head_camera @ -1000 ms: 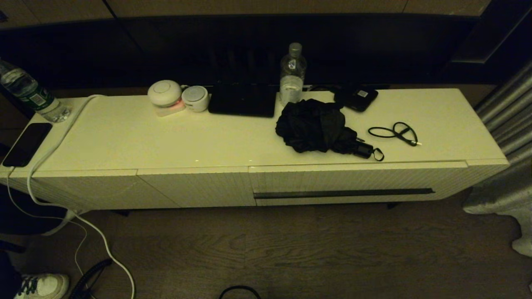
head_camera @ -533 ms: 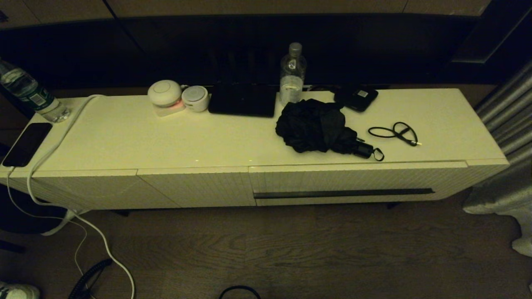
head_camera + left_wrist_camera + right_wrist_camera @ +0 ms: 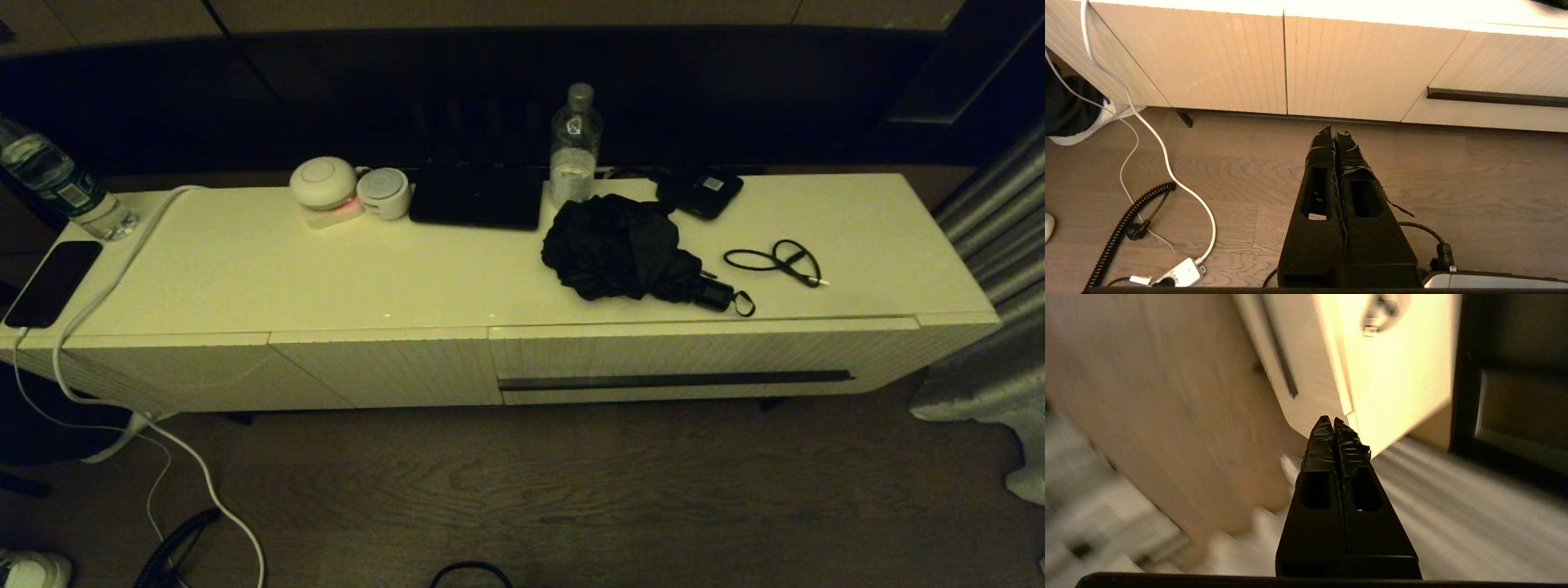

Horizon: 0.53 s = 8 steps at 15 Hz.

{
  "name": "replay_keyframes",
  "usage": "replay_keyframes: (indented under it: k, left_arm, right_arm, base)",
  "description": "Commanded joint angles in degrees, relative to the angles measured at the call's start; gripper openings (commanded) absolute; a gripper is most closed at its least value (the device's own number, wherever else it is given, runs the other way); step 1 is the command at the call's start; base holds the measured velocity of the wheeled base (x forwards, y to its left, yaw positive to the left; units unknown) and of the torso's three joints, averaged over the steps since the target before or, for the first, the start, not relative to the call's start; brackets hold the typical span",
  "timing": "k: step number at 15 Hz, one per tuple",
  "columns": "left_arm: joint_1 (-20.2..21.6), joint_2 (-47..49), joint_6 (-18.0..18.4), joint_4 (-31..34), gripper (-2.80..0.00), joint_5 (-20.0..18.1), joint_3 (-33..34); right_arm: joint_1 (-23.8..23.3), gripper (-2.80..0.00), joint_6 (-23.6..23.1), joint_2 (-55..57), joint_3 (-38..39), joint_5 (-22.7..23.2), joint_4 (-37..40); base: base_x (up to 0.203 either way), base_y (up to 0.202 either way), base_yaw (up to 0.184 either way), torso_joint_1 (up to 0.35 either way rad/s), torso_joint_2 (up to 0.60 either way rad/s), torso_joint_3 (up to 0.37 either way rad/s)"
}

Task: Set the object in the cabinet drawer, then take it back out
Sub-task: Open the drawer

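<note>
The black folding umbrella (image 3: 624,249) lies on the white cabinet top, its short handle and wrist loop (image 3: 739,304) pointing towards the front edge. Directly below it the cabinet drawer (image 3: 702,359) is closed, with its long dark handle strip (image 3: 676,380) across the ribbed front. Neither arm shows in the head view. My left gripper (image 3: 1334,132) is shut with nothing in it, low over the wood floor facing the ribbed panels; the handle strip (image 3: 1494,97) shows beside it. My right gripper (image 3: 1333,425) is shut and empty beyond the cabinet's right end, the handle strip (image 3: 1280,351) far ahead of it.
On the top stand a water bottle (image 3: 575,147), a flat black device with a white label (image 3: 706,192), a thin black cable loop (image 3: 775,261), a dark flat slab (image 3: 478,196) and two white round gadgets (image 3: 343,188). White cables (image 3: 98,302) trail down the left end; a curtain (image 3: 996,269) hangs at right.
A white shoe at the floor's lower left has slid out towards the picture's edge. The umbrella, the drawer and the things on the cabinet have not moved.
</note>
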Motion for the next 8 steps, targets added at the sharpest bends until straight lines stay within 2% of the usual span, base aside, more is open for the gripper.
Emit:
replay_keyframes:
  k: [1, 4, 6, 8]
  left_arm:
    - [0.0, -0.1, -0.1, 0.0, -2.8, 0.0, 0.0]
    - [0.0, -0.1, -0.1, 0.0, -2.8, 0.0, 0.0]
    - [0.0, -0.1, -0.1, 0.0, -2.8, 0.0, 0.0]
    - [0.0, -0.1, -0.1, 0.0, -2.8, 0.0, 0.0]
  right_arm:
    - [2.3, -2.8, -9.8, 10.3, 0.0, -2.3, -1.2]
    - [10.8, -2.8, -13.0, 20.4, -1.0, -9.0, -8.8]
    - [16.7, -2.8, -12.3, 27.4, -1.7, -11.1, -15.8]
    - [22.2, -2.8, -9.1, 32.6, -1.6, -12.6, -22.7]
  base:
    - [0.0, 0.0, 0.0, 0.0, 0.0, 0.0]
    - [0.0, 0.0, 0.0, 0.0, 0.0, 0.0]
    - [0.0, 0.0, 0.0, 0.0, 0.0, 0.0]
    - [0.0, 0.0, 0.0, 0.0, 0.0, 0.0]
